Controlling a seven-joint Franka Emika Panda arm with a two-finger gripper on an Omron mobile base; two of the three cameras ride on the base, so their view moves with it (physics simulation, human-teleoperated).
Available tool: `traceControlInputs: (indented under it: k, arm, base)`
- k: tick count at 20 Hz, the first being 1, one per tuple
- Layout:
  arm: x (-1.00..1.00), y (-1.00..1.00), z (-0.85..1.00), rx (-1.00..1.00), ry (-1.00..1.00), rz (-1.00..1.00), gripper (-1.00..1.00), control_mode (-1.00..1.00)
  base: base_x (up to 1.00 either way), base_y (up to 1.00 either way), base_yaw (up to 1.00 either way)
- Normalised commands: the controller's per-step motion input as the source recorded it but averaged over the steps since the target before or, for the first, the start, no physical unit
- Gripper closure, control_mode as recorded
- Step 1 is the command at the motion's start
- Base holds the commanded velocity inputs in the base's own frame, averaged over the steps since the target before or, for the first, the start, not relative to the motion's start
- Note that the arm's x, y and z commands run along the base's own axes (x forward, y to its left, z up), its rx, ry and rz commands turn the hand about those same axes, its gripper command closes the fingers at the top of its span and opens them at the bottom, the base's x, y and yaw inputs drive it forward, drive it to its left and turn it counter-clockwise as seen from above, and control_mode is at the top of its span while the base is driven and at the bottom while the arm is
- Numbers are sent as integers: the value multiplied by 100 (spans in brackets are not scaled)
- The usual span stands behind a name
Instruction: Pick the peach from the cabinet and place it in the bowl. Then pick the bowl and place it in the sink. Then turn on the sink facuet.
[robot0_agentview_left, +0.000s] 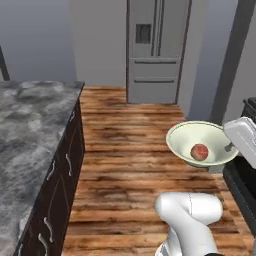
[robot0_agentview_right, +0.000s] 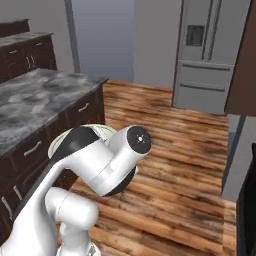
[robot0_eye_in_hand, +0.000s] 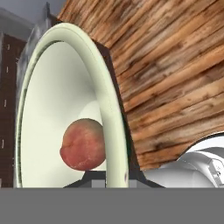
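Pinching the rim of the bowl (robot0_eye_in_hand: 111, 109), your fingers (robot0_eye_in_hand: 114, 178) are clamped nearly shut on its thin wall, so the bowl (robot0_agentview_left: 200, 142) hangs in the air over the wooden floor (robot0_agentview_left: 125, 150), roughly level so nothing rolls out. The peach (robot0_agentview_left: 199, 152) sits inside at the bottom. I'd guess sink's next; the counter (robot0_agentview_left: 27, 135) is well off to your left.

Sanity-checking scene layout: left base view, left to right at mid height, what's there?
Grey marble counter → dark cupboards with silver handles → wooden floor → bowl with the peach inside → gripper at the bowl's right rim.
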Motion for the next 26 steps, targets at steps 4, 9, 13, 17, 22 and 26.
traceControlInputs:
  k: [4, 9, 13, 17, 22, 26]
  arm:
    - [0, 0, 0, 0, 0, 0, 100, 100]
    - [0, 0, 0, 0, 0, 0, 100, 100]
    - [0, 0, 0, 0, 0, 0, 100, 100]
    - [0, 0, 0, 0, 0, 0, 100, 100]
    - [0, 0, 0, 0, 0, 0, 100, 100]
    - [0, 0, 0, 0, 0, 0, 100, 100]
  base:
    - [0, 0, 90]
    - [0, 0, 88]
    - [0, 0, 84]
    - [0, 0, 78]
    - [-1, 40, 59]
    - [0, 100, 29]
